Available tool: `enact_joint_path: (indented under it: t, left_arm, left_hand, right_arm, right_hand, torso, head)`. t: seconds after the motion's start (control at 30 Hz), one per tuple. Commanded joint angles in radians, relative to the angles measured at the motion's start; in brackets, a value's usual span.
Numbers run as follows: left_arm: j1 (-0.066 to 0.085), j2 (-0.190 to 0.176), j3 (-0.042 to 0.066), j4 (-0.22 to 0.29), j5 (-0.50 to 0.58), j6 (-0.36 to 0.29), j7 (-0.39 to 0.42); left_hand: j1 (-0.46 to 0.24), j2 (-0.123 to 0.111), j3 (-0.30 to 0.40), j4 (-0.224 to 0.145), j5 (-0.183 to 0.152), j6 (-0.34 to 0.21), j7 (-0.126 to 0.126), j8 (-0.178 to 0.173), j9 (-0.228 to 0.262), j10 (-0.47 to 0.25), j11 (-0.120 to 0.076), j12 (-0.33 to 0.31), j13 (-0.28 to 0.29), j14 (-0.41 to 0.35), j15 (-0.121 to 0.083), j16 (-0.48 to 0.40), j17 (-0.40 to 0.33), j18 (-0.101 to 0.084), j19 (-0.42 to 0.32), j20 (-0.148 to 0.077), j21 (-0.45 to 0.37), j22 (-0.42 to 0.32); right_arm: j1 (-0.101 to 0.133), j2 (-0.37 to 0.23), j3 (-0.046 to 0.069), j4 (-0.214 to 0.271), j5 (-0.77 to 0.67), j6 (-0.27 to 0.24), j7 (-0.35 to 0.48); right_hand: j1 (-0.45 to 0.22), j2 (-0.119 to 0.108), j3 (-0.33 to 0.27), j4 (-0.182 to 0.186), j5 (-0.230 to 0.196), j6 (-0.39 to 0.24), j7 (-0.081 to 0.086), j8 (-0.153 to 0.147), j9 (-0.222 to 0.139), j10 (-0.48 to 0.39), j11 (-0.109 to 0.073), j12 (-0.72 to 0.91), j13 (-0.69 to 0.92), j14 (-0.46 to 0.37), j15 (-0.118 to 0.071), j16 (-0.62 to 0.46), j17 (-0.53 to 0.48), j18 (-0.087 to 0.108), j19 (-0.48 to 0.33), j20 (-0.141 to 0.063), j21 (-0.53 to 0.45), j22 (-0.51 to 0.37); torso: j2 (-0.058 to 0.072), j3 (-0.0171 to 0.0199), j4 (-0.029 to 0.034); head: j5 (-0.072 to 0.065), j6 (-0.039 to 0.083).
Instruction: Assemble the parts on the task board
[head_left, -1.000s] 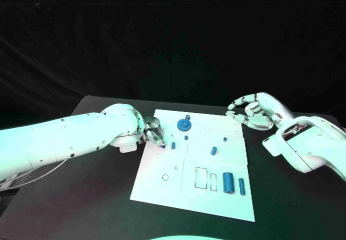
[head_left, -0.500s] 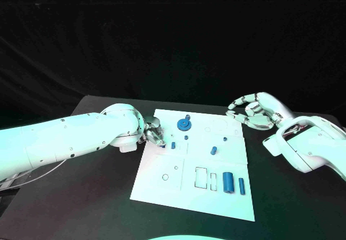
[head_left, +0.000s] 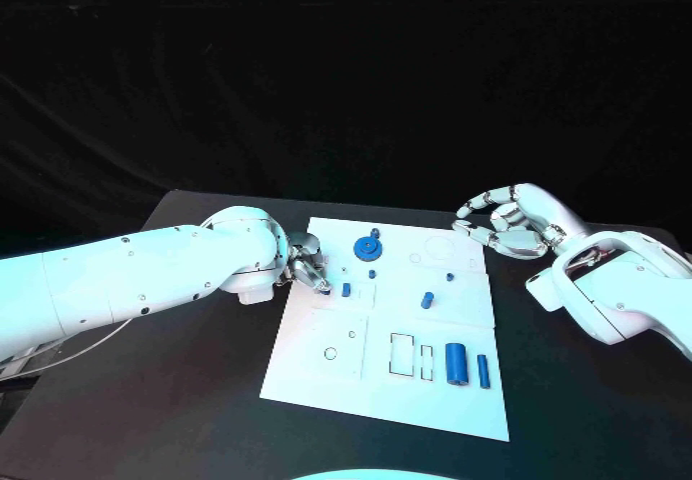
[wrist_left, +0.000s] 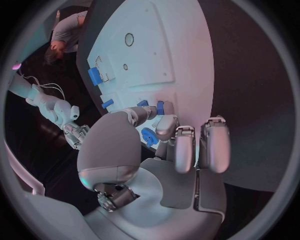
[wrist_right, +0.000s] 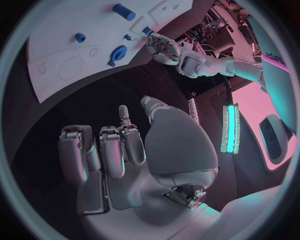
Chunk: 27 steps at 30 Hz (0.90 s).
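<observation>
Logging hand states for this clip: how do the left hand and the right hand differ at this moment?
The left hand reaches down to the task board, fingers by a small blue peg near its left edge; the right hand is raised beyond the board's far right corner. The left hand's fingers point toward the board; the right hand's fingers curl on nothing. Both are silver on white arms.

**Blue parts scattered across the white board**

The task board (head_left: 378, 372) lies flat mid-table. A blue gear (head_left: 368, 246) sits near its far edge, small pegs (head_left: 427, 299) mid-board, two cylinders (head_left: 456, 364) lying near the front.
</observation>
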Motion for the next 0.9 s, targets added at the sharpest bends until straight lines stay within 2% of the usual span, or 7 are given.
enact_joint_path:
  t: [0.03,0.67,0.73,0.9]
  left_arm:
    - [-0.004,0.004,-0.002,0.003,0.001,0.029,-0.009]
    - [-0.004,0.019,-0.002,-0.009,0.003,0.035,-0.018]
    - [-0.004,0.021,-0.002,-0.009,0.003,0.036,-0.019]
    - [-0.004,0.023,-0.002,-0.01,0.004,0.043,-0.022]
  left_hand:
    - [-0.014,0.001,0.098,-0.104,-0.004,0.007,-0.009,0.002,-0.004,0.009,-0.002,0.006,0.003,0.102,-0.008,0.004,0.263,-0.017,0.003,-0.002,0.003,0.041]
    - [-0.048,0.008,0.046,-0.055,-0.011,0.019,-0.015,-0.001,-0.024,0.013,-0.007,0.011,0.012,0.102,-0.013,0.004,0.263,-0.018,0.005,-0.006,0.003,0.042]
    - [-0.064,0.006,0.03,-0.038,-0.015,0.024,-0.015,-0.001,-0.028,0.015,-0.006,0.012,0.014,0.102,-0.013,0.004,0.263,-0.018,0.005,-0.007,0.002,0.042]
    - [-0.075,0.006,0.008,-0.021,-0.016,0.029,-0.017,-0.003,-0.035,0.017,-0.008,0.015,0.019,0.102,-0.014,0.004,0.263,-0.018,0.007,-0.007,0.003,0.044]
  right_arm:
    - [-0.001,0.0,0.0,0.002,-0.01,0.0,0.003]
    - [-0.001,-0.004,0.0,0.006,-0.01,-0.002,0.003]
    - [-0.001,-0.004,0.0,0.006,-0.01,-0.002,0.002]
    - [-0.001,-0.004,0.0,0.007,-0.01,-0.002,0.002]
  right_hand:
    - [-0.007,0.003,-0.007,0.001,0.004,-0.004,-0.004,0.006,0.001,0.002,-0.007,-0.001,0.133,0.091,-0.007,-0.005,0.197,0.008,0.046,-0.01,-0.003,0.209]
    - [-0.008,0.003,-0.008,0.001,0.004,-0.005,-0.003,0.006,0.001,0.001,-0.007,-0.002,0.132,0.091,-0.007,-0.006,0.196,0.009,0.044,-0.01,-0.005,0.208]
    - [-0.008,0.003,-0.008,0.001,0.004,-0.005,-0.003,0.006,0.001,0.001,-0.007,-0.002,0.132,0.091,-0.007,-0.006,0.196,0.009,0.044,-0.01,-0.005,0.208]
    - [-0.008,0.003,-0.008,0.001,0.004,-0.005,-0.003,0.006,0.001,0.001,-0.007,-0.002,0.132,0.091,-0.007,-0.006,0.196,0.009,0.044,-0.01,-0.005,0.208]
  torso:
    - [0.0,0.0006,-0.0002]
    - [0.0,-0.0003,0.0006]
    - [0.0,-0.0004,0.0006]
    - [0.0,-0.0006,0.0009]
  head:
    - [0.0,-0.001]
    - [-0.001,-0.002]
    - [-0.001,-0.003]
    - [-0.001,-0.004]
